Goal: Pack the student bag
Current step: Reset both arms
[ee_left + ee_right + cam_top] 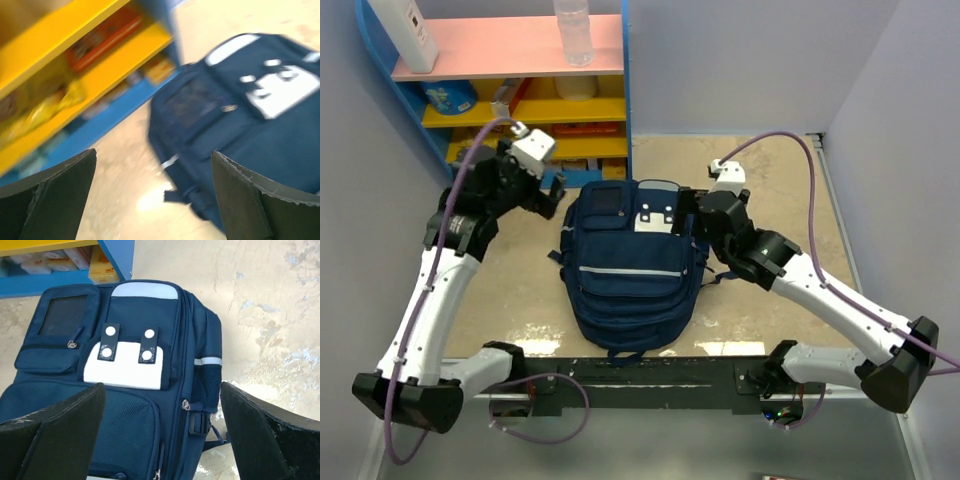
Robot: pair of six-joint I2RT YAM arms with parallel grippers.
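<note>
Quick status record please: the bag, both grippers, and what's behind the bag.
bag: student bag lies flat on the table, front up, front pockets zipped
left gripper: open, empty, beside the bag's top left corner
right gripper: open, empty, at the bag's top right edge
behind: blue-and-yellow shelf, clear bottle on top
</note>
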